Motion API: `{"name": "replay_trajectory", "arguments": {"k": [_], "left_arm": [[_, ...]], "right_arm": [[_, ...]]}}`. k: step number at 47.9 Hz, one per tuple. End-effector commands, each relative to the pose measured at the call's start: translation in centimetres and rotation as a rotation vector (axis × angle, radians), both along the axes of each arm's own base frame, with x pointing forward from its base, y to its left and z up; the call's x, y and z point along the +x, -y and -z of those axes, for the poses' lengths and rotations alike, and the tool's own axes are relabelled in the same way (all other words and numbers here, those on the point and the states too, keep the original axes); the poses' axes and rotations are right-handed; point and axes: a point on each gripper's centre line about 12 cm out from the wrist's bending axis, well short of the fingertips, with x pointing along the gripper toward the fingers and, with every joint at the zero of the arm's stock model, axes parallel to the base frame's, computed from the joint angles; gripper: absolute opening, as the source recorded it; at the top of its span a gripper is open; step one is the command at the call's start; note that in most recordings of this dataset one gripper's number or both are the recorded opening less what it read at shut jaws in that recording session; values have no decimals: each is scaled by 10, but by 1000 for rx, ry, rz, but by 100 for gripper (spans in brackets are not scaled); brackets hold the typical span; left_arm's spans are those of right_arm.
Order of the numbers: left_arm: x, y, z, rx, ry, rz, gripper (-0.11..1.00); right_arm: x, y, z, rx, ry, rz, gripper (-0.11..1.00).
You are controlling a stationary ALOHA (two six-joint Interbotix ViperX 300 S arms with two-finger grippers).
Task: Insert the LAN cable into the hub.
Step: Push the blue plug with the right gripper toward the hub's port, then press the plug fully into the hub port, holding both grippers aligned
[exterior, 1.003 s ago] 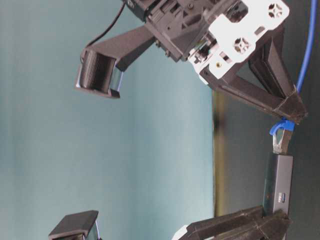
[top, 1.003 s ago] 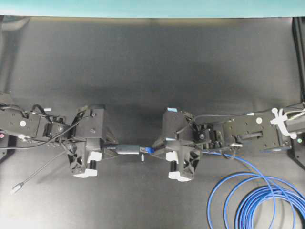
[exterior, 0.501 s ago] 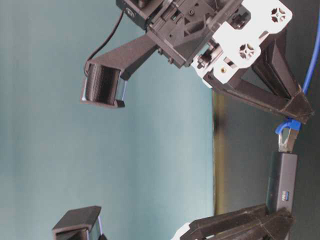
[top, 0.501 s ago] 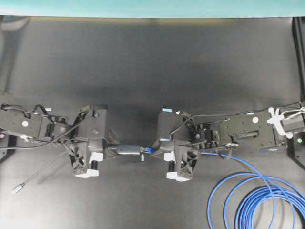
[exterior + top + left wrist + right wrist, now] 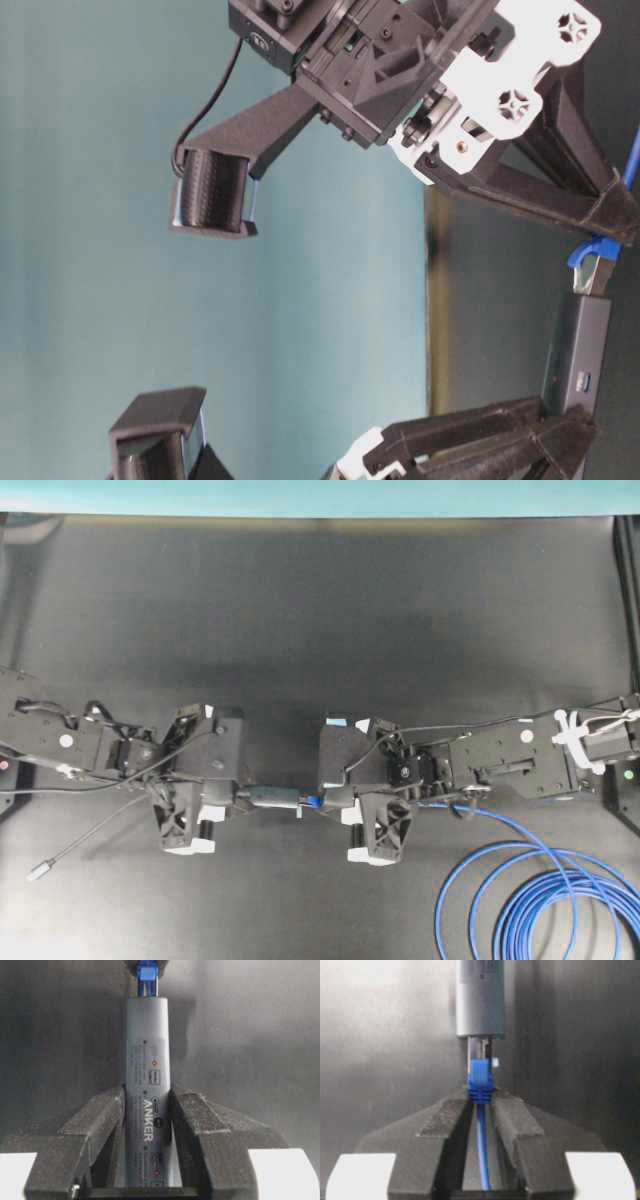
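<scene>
The left gripper [image 5: 147,1125] squeezes the hub [image 5: 147,1075]; the right gripper [image 5: 480,1110] squeezes the LAN cable [image 5: 481,1082], its plug partly inside the hub's end, needing one more push

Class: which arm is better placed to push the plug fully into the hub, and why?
The right. Its gripper is shut on the LAN cable just behind the plug, lined up with the hub's end port. The left gripper only clamps the hub, bracing it.
</scene>
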Motion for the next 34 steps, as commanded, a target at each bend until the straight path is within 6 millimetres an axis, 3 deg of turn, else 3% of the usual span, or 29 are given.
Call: {"name": "replay_trajectory", "arguments": {"k": [1,34], "left_arm": [[8,0,-9,1,28,0,28],[20,1,-13,4,63,5,28]], "right_arm": [[7,-4,-9,-4,32,-15,11],[22,-1,-20,6,128,-3,11]]}}
